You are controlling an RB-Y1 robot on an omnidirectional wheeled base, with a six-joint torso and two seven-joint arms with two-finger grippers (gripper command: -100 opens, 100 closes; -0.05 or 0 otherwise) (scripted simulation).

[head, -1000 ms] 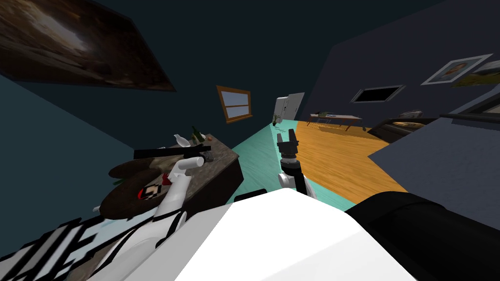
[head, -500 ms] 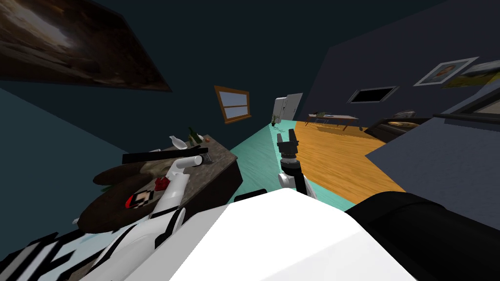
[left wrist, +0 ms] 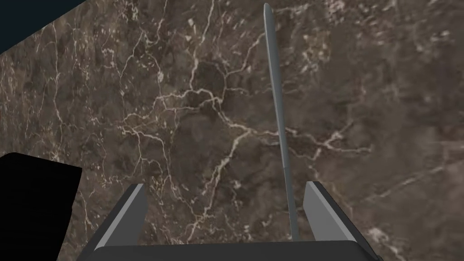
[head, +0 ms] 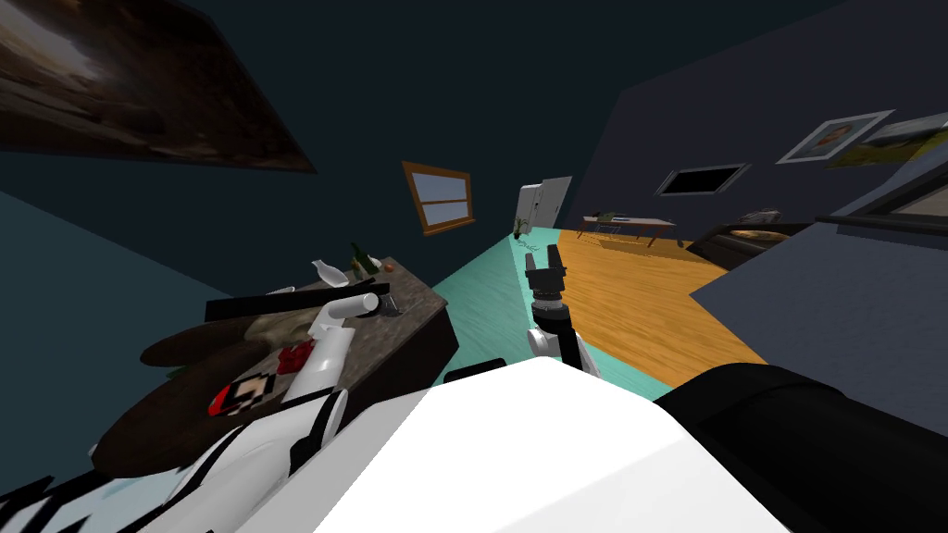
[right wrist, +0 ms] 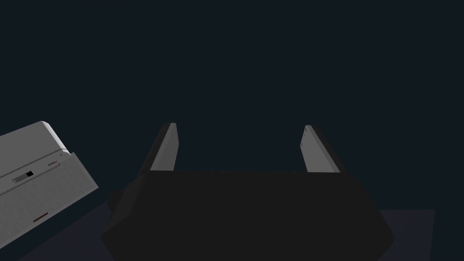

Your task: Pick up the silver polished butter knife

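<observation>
Had not picked up the knife [left wrist: 277, 118] yet. Found it lying flat on the brown marbled bench [left wrist: 136, 90], at the left of the scene, its near end running in between the left jaws, close beside one finger, seemingly untouched. Noted left jaws wide, holding nothing, low over the bench top. Judged the approach about done; left to do: centre, lower, close, lift. Noted right jaws wide and empty too, held out ahead over the teal floor [head: 481, 296], well apart from the bench. Could not see the knife's near tip, cut off behind the dark gripper body. Could not tell height above the bench. Could not identify the black block [left wrist: 36, 204] beside the jaws, nor the small items near the bottle [head: 356, 259] at the bench's far end.
</observation>
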